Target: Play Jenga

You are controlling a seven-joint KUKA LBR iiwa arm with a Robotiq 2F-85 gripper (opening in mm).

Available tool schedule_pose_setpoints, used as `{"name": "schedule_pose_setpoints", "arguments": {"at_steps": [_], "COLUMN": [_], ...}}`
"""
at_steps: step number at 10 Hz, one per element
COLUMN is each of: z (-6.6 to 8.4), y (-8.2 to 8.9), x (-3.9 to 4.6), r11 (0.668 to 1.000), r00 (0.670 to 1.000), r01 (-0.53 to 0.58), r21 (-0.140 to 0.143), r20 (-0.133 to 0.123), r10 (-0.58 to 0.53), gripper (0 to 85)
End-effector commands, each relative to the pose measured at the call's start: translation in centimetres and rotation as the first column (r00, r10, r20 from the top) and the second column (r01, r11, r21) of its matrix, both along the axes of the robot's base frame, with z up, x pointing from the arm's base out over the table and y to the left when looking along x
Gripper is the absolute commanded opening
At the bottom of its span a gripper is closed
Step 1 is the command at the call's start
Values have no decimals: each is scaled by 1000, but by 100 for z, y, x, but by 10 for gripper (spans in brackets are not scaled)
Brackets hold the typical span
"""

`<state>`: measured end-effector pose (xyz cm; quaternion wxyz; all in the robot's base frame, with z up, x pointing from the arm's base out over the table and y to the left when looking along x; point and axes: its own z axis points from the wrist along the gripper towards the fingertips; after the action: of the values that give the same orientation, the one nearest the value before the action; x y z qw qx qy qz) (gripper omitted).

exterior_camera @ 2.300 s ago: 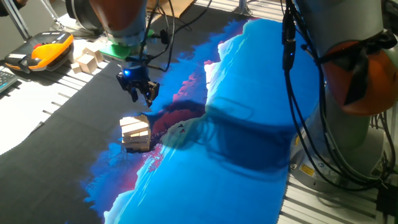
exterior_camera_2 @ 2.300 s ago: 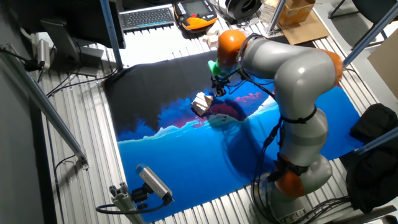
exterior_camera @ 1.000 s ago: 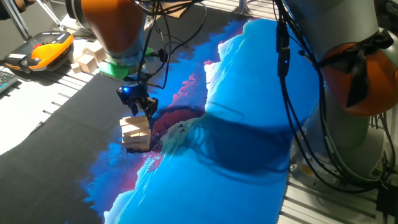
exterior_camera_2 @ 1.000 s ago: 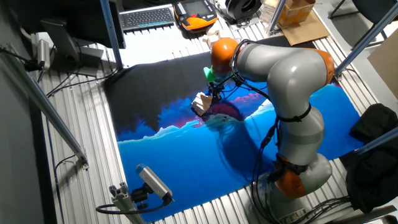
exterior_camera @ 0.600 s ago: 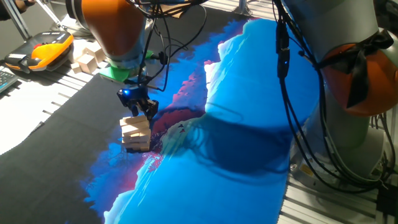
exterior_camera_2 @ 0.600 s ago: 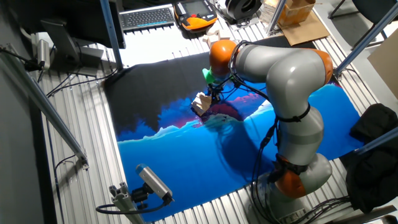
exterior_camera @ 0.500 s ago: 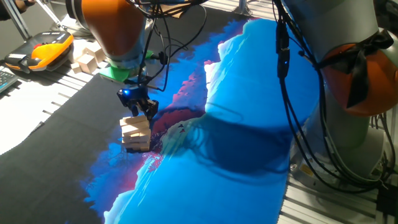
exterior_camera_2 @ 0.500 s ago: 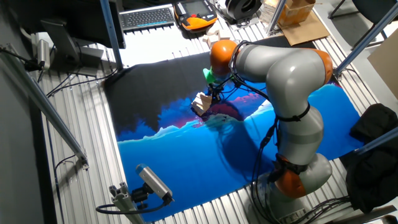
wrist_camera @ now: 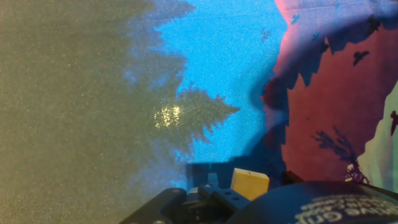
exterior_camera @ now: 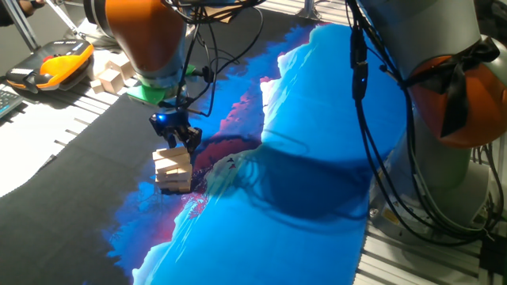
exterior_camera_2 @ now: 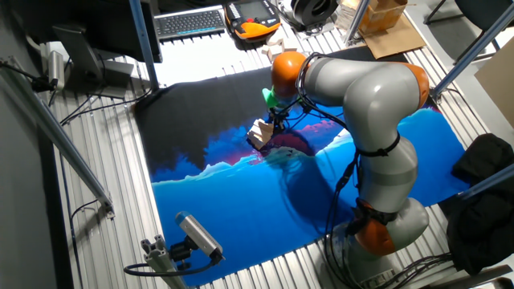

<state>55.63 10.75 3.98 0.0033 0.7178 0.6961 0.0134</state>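
Observation:
The Jenga tower is a short stack of pale wooden blocks standing on the blue and black cloth; it also shows in the other fixed view. My gripper hangs just beyond the tower's far side, with its fingers apart and the tips below the level of the top layer. Whether they touch a block I cannot tell. In the hand view a pale block end shows at the bottom edge, close to the dark hand body.
Loose wooden blocks lie at the back left beside an orange and black pendant. A keyboard and a cardboard box stand beyond the cloth. A camera on a stand sits at the near edge.
Since a moment ago my gripper has moved down to just beyond the tower's far side. In the last half second nothing has visibly moved.

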Motion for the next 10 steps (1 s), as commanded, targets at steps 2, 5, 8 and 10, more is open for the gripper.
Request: {"name": "schedule_pose_setpoints", "arguments": {"at_steps": [2, 5, 8, 10], "z": [-3, -7, -13, -30], "y": [-1, 0, 7, 2], "x": [4, 6, 1, 9], "r11": [1000, 1000, 1000, 1000], "r00": [1000, 1000, 1000, 1000], "r01": [-5, -11, -10, -8], "r21": [3, 7, 3, 4], "r20": [2, 5, 2, 3], "r10": [5, 11, 10, 8], "gripper": [510, 510, 510, 510]}}
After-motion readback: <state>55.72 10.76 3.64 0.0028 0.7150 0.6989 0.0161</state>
